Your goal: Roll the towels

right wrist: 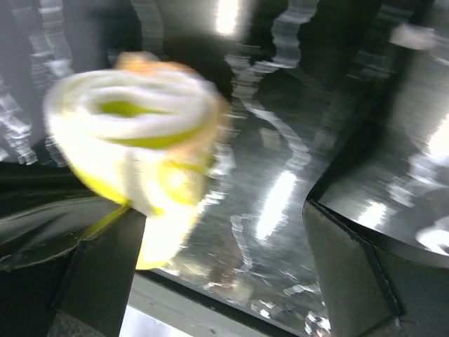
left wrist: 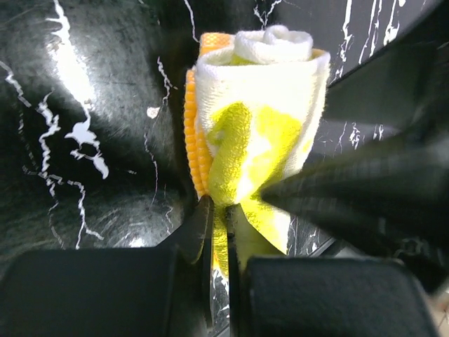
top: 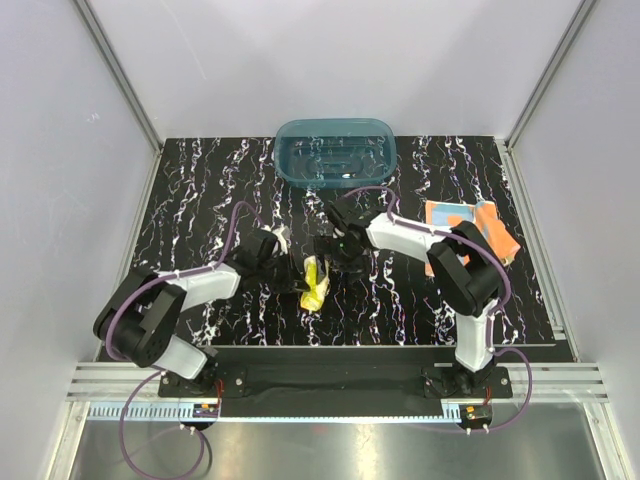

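Observation:
The yellow towel [top: 315, 283] lies rolled into a short bundle at the table's middle front. In the left wrist view the yellow towel [left wrist: 259, 119] shows its spiral end, and my left gripper [left wrist: 223, 212] is shut on its lower edge, a thin fold pinched between the jaws. My left gripper [top: 298, 278] comes at the roll from the left. My right gripper [top: 337, 260] stands just right of the roll. Its view is blurred, with the yellow towel [right wrist: 137, 137] beside the left finger and my right gripper [right wrist: 231, 274] open wide. The orange towel [top: 470, 226] lies flat at the right.
A teal translucent tub [top: 335, 152] stands at the back centre of the black marbled table [top: 200, 190]. Metal rails [top: 120, 380] run along the near edge beside the arm bases. White walls close the sides and back.

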